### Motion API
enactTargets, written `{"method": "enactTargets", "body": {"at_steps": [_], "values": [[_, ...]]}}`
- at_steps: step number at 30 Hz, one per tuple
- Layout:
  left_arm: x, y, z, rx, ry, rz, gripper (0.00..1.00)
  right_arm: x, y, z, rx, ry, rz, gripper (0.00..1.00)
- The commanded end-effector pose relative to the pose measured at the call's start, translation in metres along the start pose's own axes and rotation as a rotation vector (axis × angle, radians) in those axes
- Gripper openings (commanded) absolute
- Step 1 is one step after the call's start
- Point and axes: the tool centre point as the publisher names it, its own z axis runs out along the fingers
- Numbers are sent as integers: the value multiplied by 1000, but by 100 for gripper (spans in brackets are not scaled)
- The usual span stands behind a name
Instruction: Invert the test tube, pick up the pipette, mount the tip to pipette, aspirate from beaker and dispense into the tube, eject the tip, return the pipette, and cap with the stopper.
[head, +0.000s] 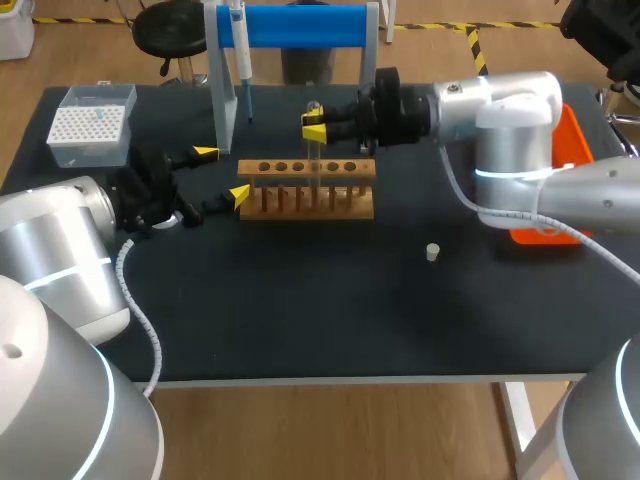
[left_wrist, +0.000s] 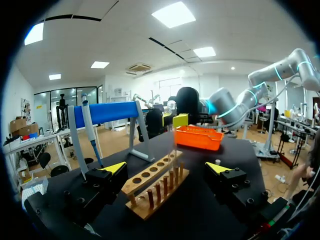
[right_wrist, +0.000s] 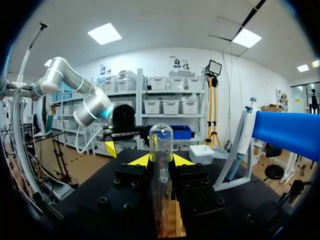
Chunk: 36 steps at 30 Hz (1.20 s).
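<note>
My right gripper (right_wrist: 161, 160) is clamped on the clear glass test tube (right_wrist: 161, 137), with one yellow fingertip on either side just below the tube's top. The tube stands upright with its rounded end uppermost. Its lower part runs down to the light wooden rack with a row of round holes (head: 307, 190), around the middle of the row. I cannot tell whether it sits in a hole or hangs just over one. My right arm (head: 500, 110) comes in from the right side and stretches level across the back of the black table (head: 300, 310).

My left gripper (left_wrist: 166, 167) is spread wide and holds nothing. The rack's left end lies between its fingers. In the head view the finger nearer me seems to touch that end, while the other finger stands apart from the rack, further back.

The blue-and-white pipette (head: 240, 45) hangs on the grey stand with a blue crossbar (head: 300, 25), behind the rack at the table's back edge. The clear box of white pipette tips (head: 90, 125) sits at the back left corner, well apart from the rack. The small white stopper (head: 432, 252) lies by itself on the table, to the right of the rack and nearer the front. An orange plastic tray (head: 573, 145) sits at the right edge, mostly hidden behind my right arm.
</note>
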Motion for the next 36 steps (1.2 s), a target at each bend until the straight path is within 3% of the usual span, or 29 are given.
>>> {"method": "enactTargets", "body": {"at_steps": [1, 23, 36], "values": [[2, 0, 0, -1, -4, 1, 100, 4, 7, -1, 3, -13, -3, 0], [2, 0, 0, -1, -4, 1, 100, 15, 42, -16, -10, -36, -43, 0], [2, 0, 0, -1, -4, 1, 100, 41, 60, -31, -18, -52, -62, 0]]}}
